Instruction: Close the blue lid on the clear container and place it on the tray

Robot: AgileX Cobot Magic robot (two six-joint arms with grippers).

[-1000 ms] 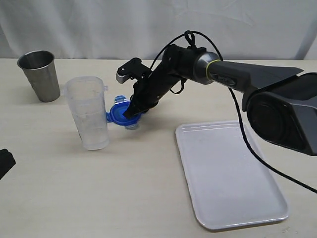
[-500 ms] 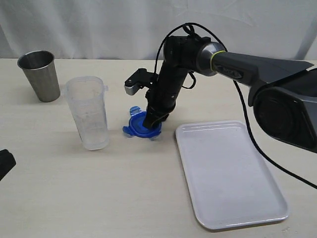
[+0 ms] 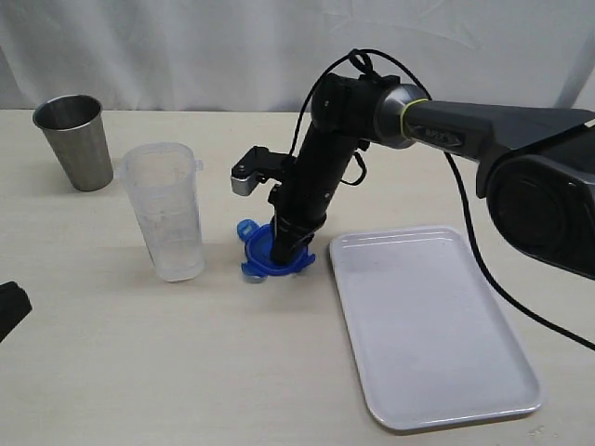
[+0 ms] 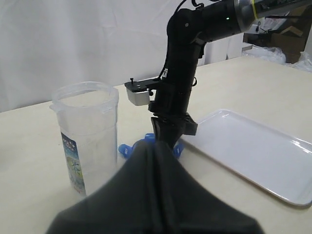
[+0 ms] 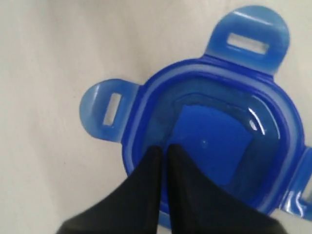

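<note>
1. Right gripper (image 5: 163, 151): its fingers (image 5: 141, 195) stand together with only a thin slit between them. The tips are down inside the rim of the blue lid (image 5: 214, 136); nothing shows clamped between them.
2. Lid position: it lies flat on the table (image 3: 232, 372), near the middle, just beside the tray's (image 3: 437, 372) far left corner. It is apart from the clear container (image 3: 167, 214), which stands towards the table's left edge.
3. Lid orientation: no sticker shows, so the hollow side appears to face up. The body is a rounded square with no marked long axis, and the tabs point outward.
4. Container orientation: upright, long axis vertical, mouth open.
5. Left gripper (image 4: 153, 156): fingers together, holding nothing, near the table's front left.

Step in hand, as judged: positioning the lid; closing is not yet done. The next move calls for parting the fingers, gripping the rim, turning the hollow side down and centring the lid over the mouth.
</note>
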